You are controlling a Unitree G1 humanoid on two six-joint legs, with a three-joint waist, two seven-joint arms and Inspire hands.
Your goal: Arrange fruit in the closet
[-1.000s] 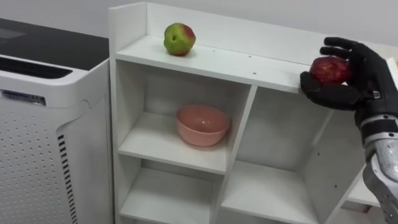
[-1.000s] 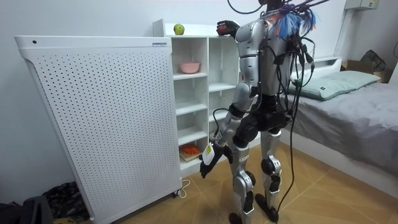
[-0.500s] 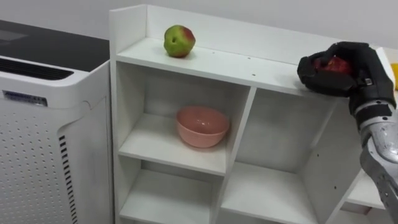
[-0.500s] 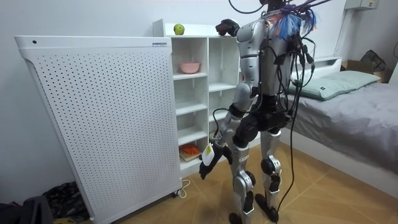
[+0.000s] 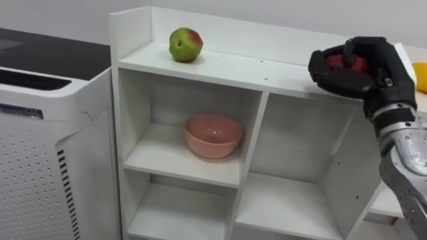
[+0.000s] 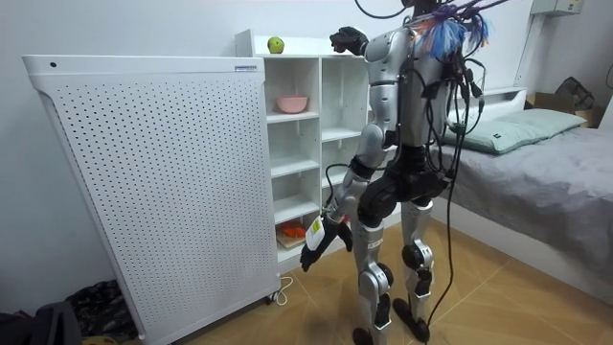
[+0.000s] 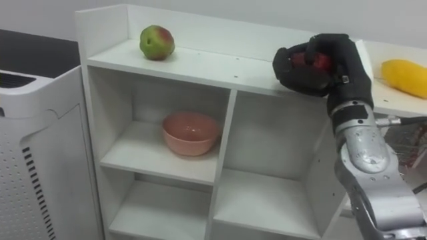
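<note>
A red apple [image 5: 345, 63] [image 7: 311, 61] is wrapped in my right hand [image 5: 353, 68] [image 7: 319, 65] [image 6: 346, 40], which hovers just over the middle of the white closet's top shelf [image 5: 240, 69] [image 7: 207, 69]. A green-red apple [image 5: 185, 44] [image 7: 157, 41] [image 6: 276, 44] rests at the left end of that top shelf. A yellow fruit [image 7: 402, 71] [image 5: 420, 75] lies further right on the top. My left hand [image 6: 315, 249] hangs low beside my thigh, fingers relaxed, holding nothing.
A pink bowl [image 5: 213, 135] [image 6: 292, 103] sits in the upper left cubby. Lower cubbies [image 5: 283, 203] lie below it. A white perforated appliance [image 5: 40, 147] [image 6: 144, 182] stands against the closet's left side. A bed [image 6: 536, 163] is to my right. Something orange [image 6: 290, 231] sits on a low shelf.
My right hand closed around the red apple and lifted it slightly, palm turning downward. The camera shifted slightly. In the room view my left arm swung a little forward.
</note>
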